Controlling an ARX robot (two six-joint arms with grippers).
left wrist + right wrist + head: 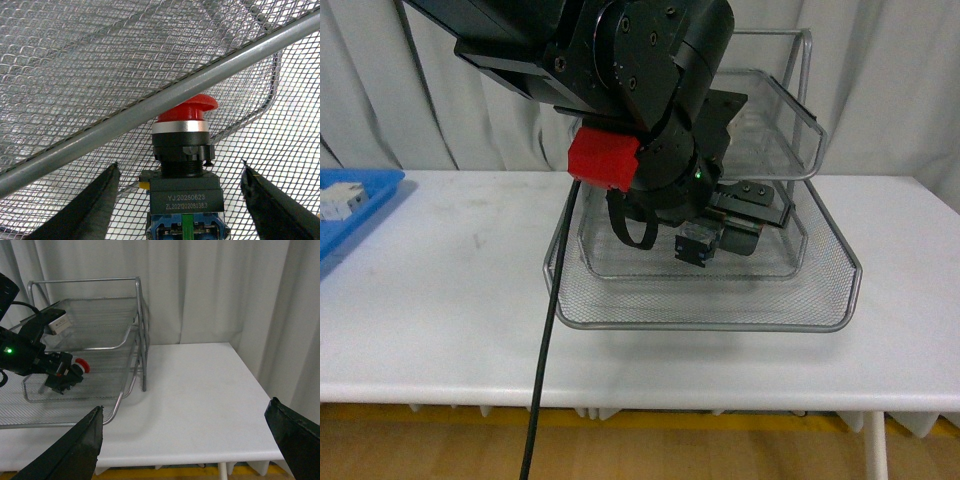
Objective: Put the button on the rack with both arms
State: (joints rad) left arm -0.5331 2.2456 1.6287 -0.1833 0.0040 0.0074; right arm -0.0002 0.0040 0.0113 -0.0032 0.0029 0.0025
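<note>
Black wedge-shaped fingers (95, 205) of the left gripper (179, 164) stand spread, clear of the button (184, 192) between them: glossy red mushroom cap, silver collar, blocky dark body, on fine mesh of the rack (150, 107), under a smooth tube rim. Right gripper (186, 406) gapes empty above the white table (200, 380).

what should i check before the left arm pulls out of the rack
1. Button inside the rack: ok, mesh all around it.
2. Left gripper clear of the button: ok, a gap shows on each side.
3. Button resting on the mesh: cannot tell, its base is out of view.
4. Way out for the left arm: cannot tell, a rail runs close by the red cap.
5. Right gripper out of the way: ok, open, empty, off to the side of the rack.
</note>
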